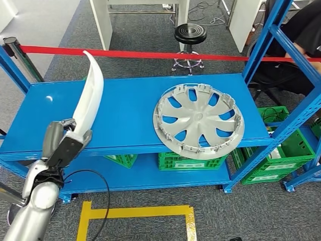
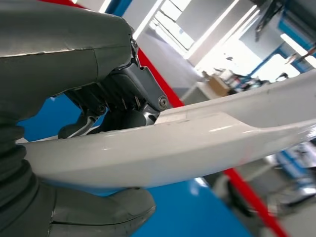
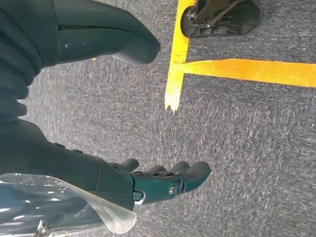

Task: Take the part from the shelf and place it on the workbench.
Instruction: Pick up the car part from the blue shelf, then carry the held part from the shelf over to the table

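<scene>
Left hand grips curved white part upright over blue shelf, tip pointing up; wrist cam shows right hand empty, fingers apart, above floor.

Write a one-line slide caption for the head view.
Left robot hand holds a curved white part above the blue shelf, where a silver wheel cover lies.

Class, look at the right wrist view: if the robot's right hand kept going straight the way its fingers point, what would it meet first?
Probably the grey carpet floor: the right hand hangs open above it, with nothing visible between. The yellow floor tape lies off to one side.
</scene>
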`<control>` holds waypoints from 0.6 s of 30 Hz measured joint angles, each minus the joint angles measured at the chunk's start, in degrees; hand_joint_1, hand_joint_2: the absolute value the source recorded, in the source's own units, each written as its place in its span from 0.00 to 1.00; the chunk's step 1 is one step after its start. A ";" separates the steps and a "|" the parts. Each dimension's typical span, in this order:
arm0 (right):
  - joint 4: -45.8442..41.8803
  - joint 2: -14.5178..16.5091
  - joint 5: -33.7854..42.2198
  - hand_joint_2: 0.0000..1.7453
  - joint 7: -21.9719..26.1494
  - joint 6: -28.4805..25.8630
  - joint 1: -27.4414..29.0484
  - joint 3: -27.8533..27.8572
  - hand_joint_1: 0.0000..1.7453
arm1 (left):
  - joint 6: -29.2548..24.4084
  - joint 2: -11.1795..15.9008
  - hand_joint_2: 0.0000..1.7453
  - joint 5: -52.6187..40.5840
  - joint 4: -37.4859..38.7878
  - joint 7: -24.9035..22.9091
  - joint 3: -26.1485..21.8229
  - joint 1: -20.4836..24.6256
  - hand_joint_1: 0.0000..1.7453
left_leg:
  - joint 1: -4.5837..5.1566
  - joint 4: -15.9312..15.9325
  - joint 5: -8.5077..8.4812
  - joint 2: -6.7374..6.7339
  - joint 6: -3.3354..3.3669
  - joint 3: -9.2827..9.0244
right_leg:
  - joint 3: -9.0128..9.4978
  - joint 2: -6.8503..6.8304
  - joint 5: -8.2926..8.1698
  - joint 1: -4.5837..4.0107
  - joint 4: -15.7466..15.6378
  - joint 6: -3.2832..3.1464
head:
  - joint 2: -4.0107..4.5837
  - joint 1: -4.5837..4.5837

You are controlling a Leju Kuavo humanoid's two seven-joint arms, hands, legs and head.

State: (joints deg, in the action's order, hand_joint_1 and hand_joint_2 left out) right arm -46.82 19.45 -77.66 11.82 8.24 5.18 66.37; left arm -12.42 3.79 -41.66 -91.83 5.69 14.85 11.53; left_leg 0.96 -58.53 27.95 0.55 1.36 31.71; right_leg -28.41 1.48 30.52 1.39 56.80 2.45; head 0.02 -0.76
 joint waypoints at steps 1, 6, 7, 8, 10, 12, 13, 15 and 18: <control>-0.04 0.15 0.96 1.00 -0.12 -0.27 0.30 -0.42 0.00 | -0.16 0.02 1.00 1.88 -2.39 1.13 -0.32 -1.77 1.00 | 0.08 0.02 -0.04 -0.03 0.22 -0.01 | 0.04 0.07 -0.12 0.07 -0.11 0.23 | 0.00 0.02; -0.25 0.40 5.57 1.00 0.08 -1.49 1.03 -2.35 0.00 | -3.35 0.07 1.00 6.82 -13.13 6.00 -2.14 -10.84 1.00 | -0.46 2.28 -1.41 -1.14 1.32 -0.83 | -3.65 -0.84 5.07 -0.24 7.50 0.58 | 0.00 -0.33; -0.24 0.40 6.29 1.00 0.24 -1.59 1.05 -2.61 0.00 | -4.16 0.10 1.00 7.43 -14.71 6.84 -2.67 -12.61 1.00 | -0.43 2.21 -1.44 -1.33 1.36 -0.69 | -5.44 -0.95 6.75 -0.23 11.50 0.63 | 0.00 -0.35; -0.24 0.40 6.87 1.00 0.38 -1.63 1.10 -2.82 0.00 | -4.83 0.13 1.00 8.00 -16.10 7.56 -3.15 -14.22 1.00 | -0.40 2.09 -1.43 -1.46 1.35 -0.55 | -6.85 -1.01 7.54 -0.19 14.61 0.71 | 0.00 -0.34; -0.24 0.40 7.57 1.00 0.55 -1.69 1.21 -3.11 0.00 | -5.54 0.14 1.00 8.65 -18.26 8.48 -3.85 -16.68 1.00 | -0.44 1.78 -1.39 -1.54 1.28 -0.35 | -7.02 -1.12 5.77 -0.08 14.98 0.83 | 0.00 -0.36; -0.22 0.40 7.91 1.00 0.62 -1.69 1.20 -3.43 0.00 | -5.85 0.15 1.00 8.99 -19.68 8.87 -4.38 -18.22 1.00 | -0.57 1.30 -1.26 -1.46 0.88 -0.21 | -3.71 -1.37 1.92 0.09 8.07 0.94 | 0.00 -0.38; -0.21 0.43 8.19 1.00 0.64 -1.58 1.10 -3.60 0.00 | -6.26 0.15 1.00 9.41 -20.41 9.26 -4.71 -18.92 1.00 | -0.53 0.93 -1.17 -1.42 0.51 0.05 | -1.97 -1.44 0.72 0.07 4.78 0.87 | 0.00 -0.44; -0.16 0.49 9.17 1.00 0.49 -0.99 0.96 -3.87 0.00 | -7.49 0.13 1.00 10.94 -22.08 10.69 -5.50 -20.70 1.00 | -0.35 0.23 -1.25 -1.40 -0.35 0.58 | -0.52 -1.41 0.37 -0.06 1.75 0.42 | 0.00 -0.47; -0.02 0.72 11.42 1.00 0.21 1.70 1.08 -3.96 0.00 | -8.68 -0.01 1.00 14.47 -24.31 13.70 -6.95 -24.19 1.00 | -0.38 -0.39 -1.17 -1.35 -1.40 1.12 | -1.42 -1.26 -0.20 -0.08 1.64 -1.00 | 0.00 -0.41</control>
State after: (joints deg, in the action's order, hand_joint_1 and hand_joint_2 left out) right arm -46.84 20.17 -66.24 12.03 9.94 6.27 62.41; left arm -21.10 3.78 -27.18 -116.14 19.39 7.89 -12.66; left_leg 0.57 -58.92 26.77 -0.81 -0.04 32.83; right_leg -29.83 0.23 30.32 1.31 58.44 1.45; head 0.02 -1.17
